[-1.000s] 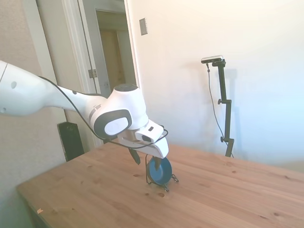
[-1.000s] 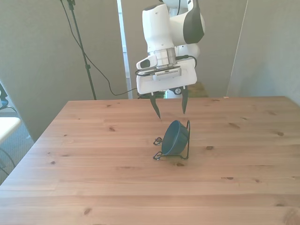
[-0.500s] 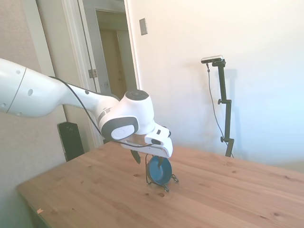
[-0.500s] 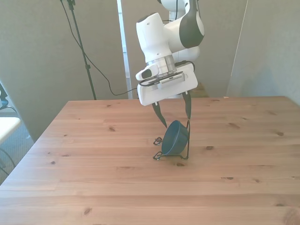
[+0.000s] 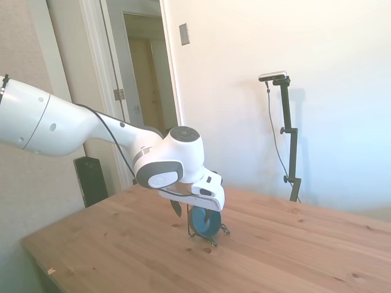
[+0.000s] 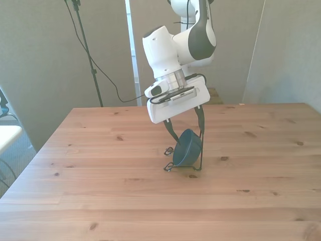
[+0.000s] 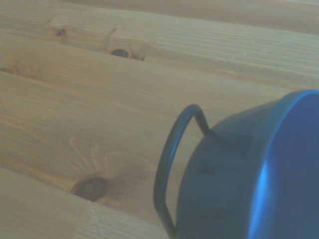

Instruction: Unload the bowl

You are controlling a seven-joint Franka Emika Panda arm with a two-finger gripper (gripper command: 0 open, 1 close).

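The gripper (image 6: pixel 186 124) is positioned directly above the bowl (image 6: pixel 187 147), with its two dark fingers (image 6: pixel 171 129) spread wide apart and pointed downward. In the front view, one fingertip is seen at the upper edge of the bowl on the front view's left, and the other fingertip is seen beside the upper part of the wire rack (image 6: pixel 200 150) on the front view's right; the rim of the bowl lies between the two fingers, but contact with either finger cannot be confirmed. The gripper body is tilted, so that its flat white housing slopes upward toward the front view's right. The bowl is held tipped on its side in the wire rack, with its rounded underside turned toward the front view's right. The rack stands on the wooden table (image 6: pixel 100 201), roughly at the middle of the tabletop. In the side view, the gripper (image 5: pixel 194 210) is seen low over the table (image 5: pixel 293 256), and the bowl (image 5: pixel 203 222) is partly covered by the white housing; the small looped feet of the rack (image 5: pixel 211 238) rest on the wood. In the wrist view, the blue wall of the bowl (image 7: pixel 239 189) is seen at close range, with one curved black wire of the rack (image 7: pixel 168 159) lying against it and the knotted planks of the table (image 7: pixel 99 74) beyond.
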